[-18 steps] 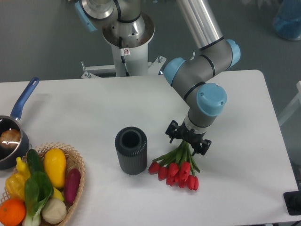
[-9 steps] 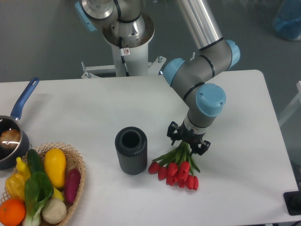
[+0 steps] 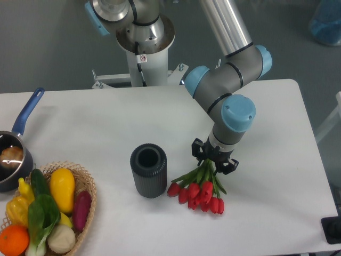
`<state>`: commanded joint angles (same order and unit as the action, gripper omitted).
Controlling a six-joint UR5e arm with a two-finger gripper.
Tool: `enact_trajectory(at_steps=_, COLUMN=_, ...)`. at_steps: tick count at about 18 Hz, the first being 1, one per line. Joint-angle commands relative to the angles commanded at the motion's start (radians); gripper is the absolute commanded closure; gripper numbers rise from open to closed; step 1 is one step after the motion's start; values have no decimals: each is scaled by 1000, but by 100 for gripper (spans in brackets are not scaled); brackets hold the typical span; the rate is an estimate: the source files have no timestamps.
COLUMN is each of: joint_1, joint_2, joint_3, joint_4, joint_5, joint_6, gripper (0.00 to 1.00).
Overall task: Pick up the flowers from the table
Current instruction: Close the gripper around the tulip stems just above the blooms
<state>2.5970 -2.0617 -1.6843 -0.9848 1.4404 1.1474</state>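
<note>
The flowers (image 3: 200, 192) are a bunch of red tulips with green leaves, lying on the white table (image 3: 277, 176) right of centre, heads pointing toward the front edge. Their green stems run up under my gripper (image 3: 214, 161), which points straight down over the stem end. Its black jaws sit on either side of the stems and are still partly open. The blue wrist joint (image 3: 236, 114) is above the fingertips. The bunch rests on the table.
A dark ribbed cylindrical vase (image 3: 148, 170) stands upright just left of the tulip heads. A wicker basket (image 3: 88, 188) of vegetables sits at the front left corner, with a blue-handled pot (image 3: 13, 156) behind it. The robot base (image 3: 143, 40) is at the back.
The black jaws have narrowed around the stems over the last second. The tulip heads have shifted slightly to the left. The arm has hardly moved.
</note>
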Motion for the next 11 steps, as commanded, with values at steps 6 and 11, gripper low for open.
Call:
enact_trajectory(at_steps=6, joint_1=0, joint_2=2, joint_3=0, joint_4=-2, joint_5=0, joint_6=0, gripper=64)
enact_trajectory(at_steps=11, joint_1=0, joint_2=3, joint_3=0, joint_4=-2, joint_5=0, joint_6=0, gripper=66)
